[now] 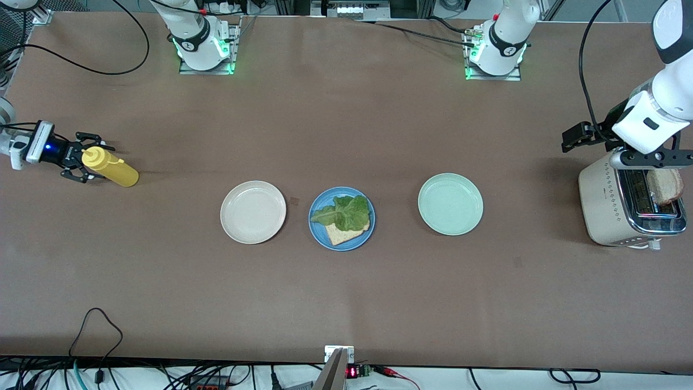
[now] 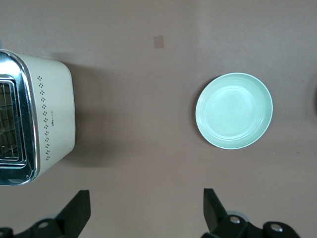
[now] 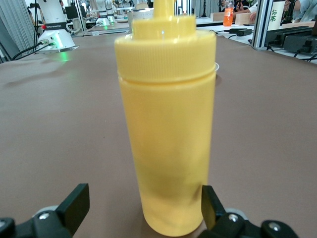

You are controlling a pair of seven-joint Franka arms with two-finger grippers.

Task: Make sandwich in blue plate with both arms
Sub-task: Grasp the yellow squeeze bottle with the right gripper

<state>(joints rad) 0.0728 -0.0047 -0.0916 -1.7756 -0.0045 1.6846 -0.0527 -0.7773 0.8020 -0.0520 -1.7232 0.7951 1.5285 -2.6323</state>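
Front view, nearest row first: a round medium-blue plate [image 1: 341,218] lies mid-table, carrying one square tan bread slice [image 1: 345,233] with a ruffled green lettuce leaf [image 1: 344,212] on top; no second slice covers it. Just at the plate's 9 o'clock sits a round cream-beige plate [image 1: 253,212], and at its 3 o'clock, a little apart, a round pale mint-green plate [image 1: 450,203].

Toward the left arm's end of the table stands a cream toaster with a chrome top [image 1: 602,201], a brown-crusted bread slice [image 1: 665,186] sticking out of its slot. The left gripper [image 2: 146,210] hangs over the bare table between toaster and mint plate, fingers spread wide, holding nothing.

Toward the right arm's end, at about the cream plate's 10 o'clock, stands a yellow plastic squeeze bottle [image 1: 111,167]. The right gripper [image 1: 82,157] is low at the bottle, its fingers [image 3: 75,205] parted on either side of the bottle's body without pressing it.
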